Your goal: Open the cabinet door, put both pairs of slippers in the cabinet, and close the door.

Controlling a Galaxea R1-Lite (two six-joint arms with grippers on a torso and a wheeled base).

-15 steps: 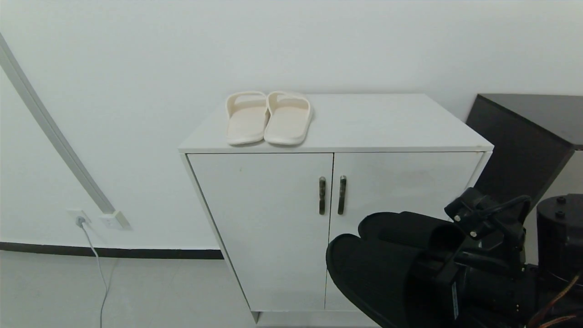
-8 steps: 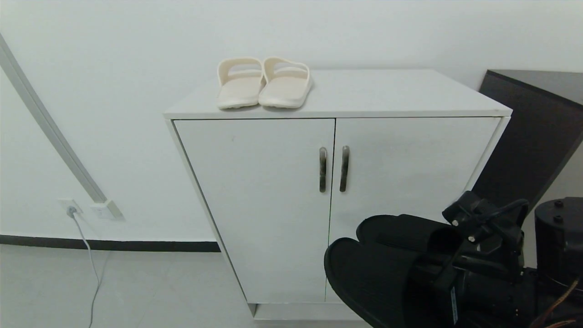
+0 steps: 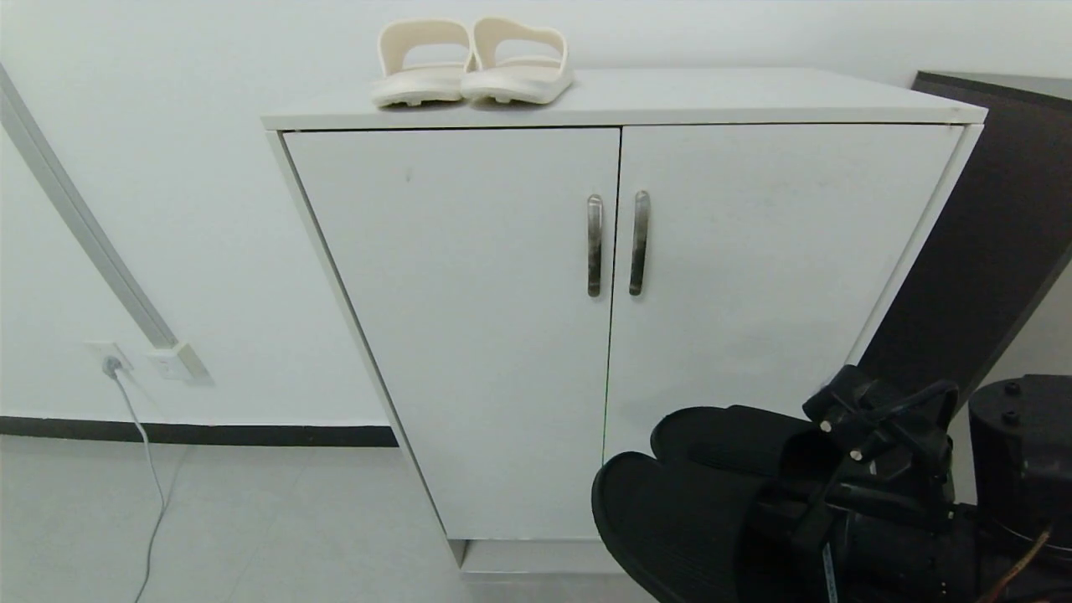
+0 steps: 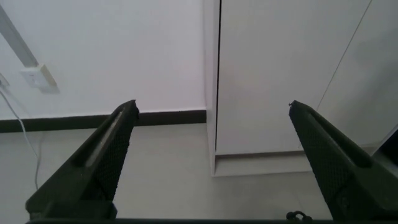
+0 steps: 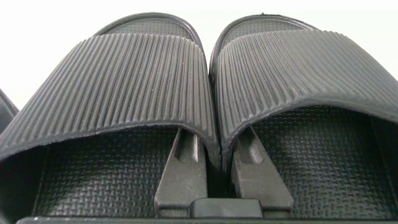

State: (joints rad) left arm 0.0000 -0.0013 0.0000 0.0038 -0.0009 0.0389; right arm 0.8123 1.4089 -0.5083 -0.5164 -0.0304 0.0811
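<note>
**Two pairs of slippers, both outside a shut cabinet**

Both doors of the white cabinet (image 3: 469, 335) are closed, their two metal handles (image 3: 594, 245) side by side at the middle seam, so the inside is hidden. The cream slippers (image 3: 473, 63) sit as a pair on the cabinet's top, near its left front edge, close under the head view's upper border.

The black slippers (image 3: 687, 502) are held low in front of the right door, toes toward the cabinet. Their heel ends are lost behind the arm and the lower border of the head view, and they cover the foot of that door. The right hand (image 5: 216, 171) has one finger under each ribbed strap, pinching the two inner sides together; the fingertips are buried beneath the straps.

The left hand (image 4: 212, 106) is spread wide, holding nothing, and faces the cabinet's lower left corner and the floor (image 4: 161, 168). A wall socket (image 3: 107, 360) with a cable is on the left. Dark furniture (image 3: 988, 251) to the right of the cabinet is cut off by the frame.
</note>
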